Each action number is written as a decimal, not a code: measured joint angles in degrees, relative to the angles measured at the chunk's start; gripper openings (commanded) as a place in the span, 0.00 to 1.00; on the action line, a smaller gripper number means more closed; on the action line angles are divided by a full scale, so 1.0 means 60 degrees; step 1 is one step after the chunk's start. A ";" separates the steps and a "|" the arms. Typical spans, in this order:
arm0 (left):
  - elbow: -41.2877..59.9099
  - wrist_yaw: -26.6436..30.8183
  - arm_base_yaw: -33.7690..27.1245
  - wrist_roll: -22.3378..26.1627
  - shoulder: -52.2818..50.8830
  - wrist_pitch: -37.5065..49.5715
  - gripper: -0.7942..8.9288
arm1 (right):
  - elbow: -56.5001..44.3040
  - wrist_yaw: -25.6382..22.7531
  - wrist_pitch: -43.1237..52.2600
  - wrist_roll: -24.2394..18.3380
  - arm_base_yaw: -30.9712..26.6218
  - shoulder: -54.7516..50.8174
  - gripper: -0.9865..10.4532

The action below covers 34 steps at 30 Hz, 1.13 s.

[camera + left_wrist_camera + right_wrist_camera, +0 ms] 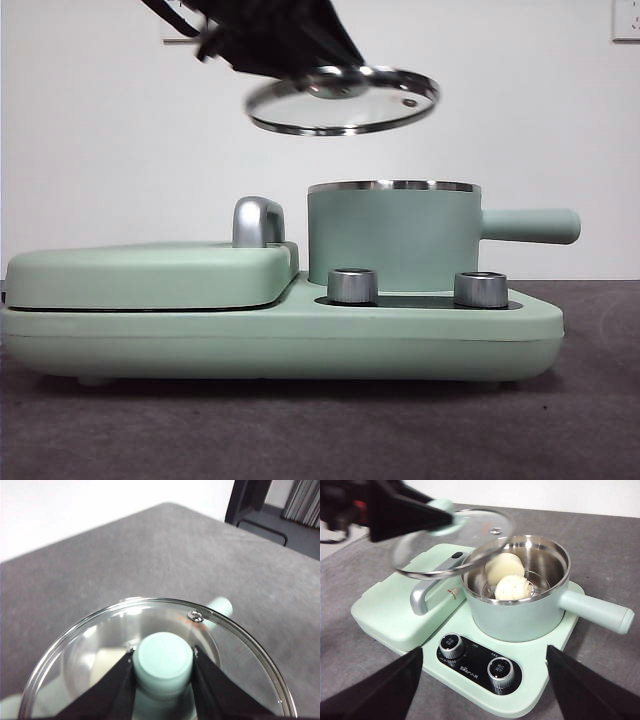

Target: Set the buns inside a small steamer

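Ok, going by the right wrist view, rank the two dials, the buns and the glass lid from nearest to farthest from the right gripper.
1. Two dials, front panel, just ahead of the right gripper.
2. Buns, inside the steamer, behind the dials.
3. Glass lid, raised, clamped by the left gripper.

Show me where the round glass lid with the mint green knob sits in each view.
Front view: round glass lid tilted in the air above the mint green steamer pot, under a dark arm.
Left wrist view: lid fills the lower frame, left gripper shut on its knob.
Right wrist view: lid hangs beside the pot's rim.
Shared landmark: the pot's straight handle.
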<state>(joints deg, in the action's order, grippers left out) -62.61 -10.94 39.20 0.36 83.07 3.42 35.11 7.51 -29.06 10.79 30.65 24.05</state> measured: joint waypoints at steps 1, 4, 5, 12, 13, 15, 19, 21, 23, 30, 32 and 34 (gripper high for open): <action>0.0000 0.0080 0.0040 0.0000 0.0160 0.0244 0.09 | 0.0000 0.0000 0.0000 0.0007 0.0000 0.0000 0.42; 0.0000 0.0157 0.0135 0.0000 0.0656 0.0903 0.09 | 0.0000 0.0004 0.0004 0.0015 0.0000 0.0000 0.42; 0.0000 0.0182 0.0164 0.0000 0.0816 0.1049 0.09 | 0.0000 0.0000 0.0004 0.0025 0.0000 0.0000 0.42; -0.0590 0.0353 0.0200 0.0047 0.2014 0.1180 0.09 | 0.0000 0.0004 0.0007 0.0033 0.0000 0.0000 0.42; -0.0710 0.0357 0.0200 0.0047 0.2120 0.1184 0.09 | 0.0000 0.0000 0.0007 0.0033 0.0000 0.0000 0.42; -0.0976 0.0350 0.0204 0.0047 0.2291 0.1191 0.09 | 0.0000 0.0000 0.0007 0.0033 0.0000 0.0000 0.42; -0.1297 0.0350 0.0204 0.0047 0.2510 0.1395 0.09 | 0.0000 0.0000 0.0004 0.0033 0.0000 0.0000 0.42; -0.1300 0.0353 0.0204 0.0058 0.2554 0.1333 0.09 | 0.0000 0.0004 -0.0004 0.0033 0.0000 0.0000 0.42; -0.1297 0.0353 0.0204 0.0124 0.2619 0.1213 0.09 | 0.0000 0.0000 -0.0018 0.0033 0.0000 0.0000 0.42; -0.1300 0.0353 0.0204 0.0266 0.2703 0.1188 0.09 | 0.0000 -0.0022 -0.0044 0.0033 0.0000 0.0000 0.42; -0.1300 0.0353 0.0204 0.0266 0.2725 0.1188 0.09 | 0.0000 -0.0036 -0.0044 0.0033 0.0000 0.0000 0.42; -0.1300 0.0353 0.0204 0.0266 0.2758 0.1184 0.09 | 0.0000 -0.0036 -0.0044 0.0033 0.0000 0.0000 0.42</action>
<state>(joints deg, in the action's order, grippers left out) -70.41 -8.82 40.42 1.96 99.61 10.52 35.11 7.29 -29.32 10.98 30.65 24.05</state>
